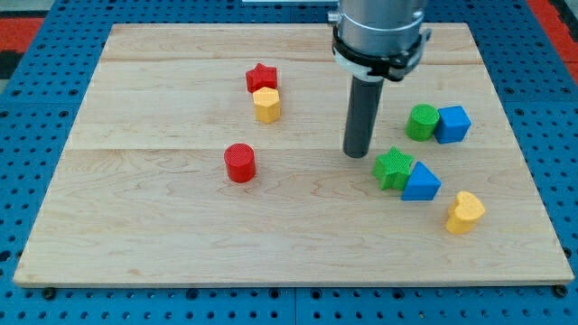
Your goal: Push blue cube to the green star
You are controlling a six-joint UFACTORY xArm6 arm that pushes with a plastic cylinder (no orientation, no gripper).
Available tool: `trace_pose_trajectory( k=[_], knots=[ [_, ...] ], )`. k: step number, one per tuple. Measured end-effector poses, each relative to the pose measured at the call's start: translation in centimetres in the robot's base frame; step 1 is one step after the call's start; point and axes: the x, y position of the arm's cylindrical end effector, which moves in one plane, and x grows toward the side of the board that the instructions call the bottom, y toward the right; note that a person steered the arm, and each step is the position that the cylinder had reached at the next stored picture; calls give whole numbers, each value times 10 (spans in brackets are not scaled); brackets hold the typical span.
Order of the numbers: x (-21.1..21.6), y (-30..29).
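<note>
The blue cube (453, 124) sits at the view's right, touching a green cylinder (421, 122) on its left side. The green star (394, 168) lies below them, touching a blue triangular block (421, 182) at its lower right. My tip (358, 154) rests on the board just left of the green star, with a small gap between them, and well to the lower left of the blue cube.
A red star (261, 78) and a yellow hexagonal block (266, 104) touch at the upper middle. A red cylinder (240, 162) stands left of centre. A yellow heart-shaped block (464, 212) lies at the lower right. The wooden board (135, 226) lies on a blue pegboard.
</note>
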Motion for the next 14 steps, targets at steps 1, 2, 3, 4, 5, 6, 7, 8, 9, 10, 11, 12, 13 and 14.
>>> trace_pose_trajectory(
  k=[1,2,3,4,5,6,7,8,9,10,11,12,13,14],
  knots=[
    [9,9],
    [10,9],
    [10,9],
    [-2,-3],
    [-42,-37],
    [-42,-37],
    [-53,0],
    [-92,-5],
    [-137,9],
    [-147,66],
    [-137,84],
    [-114,115],
    [-108,140],
    [-91,144]
  ],
)
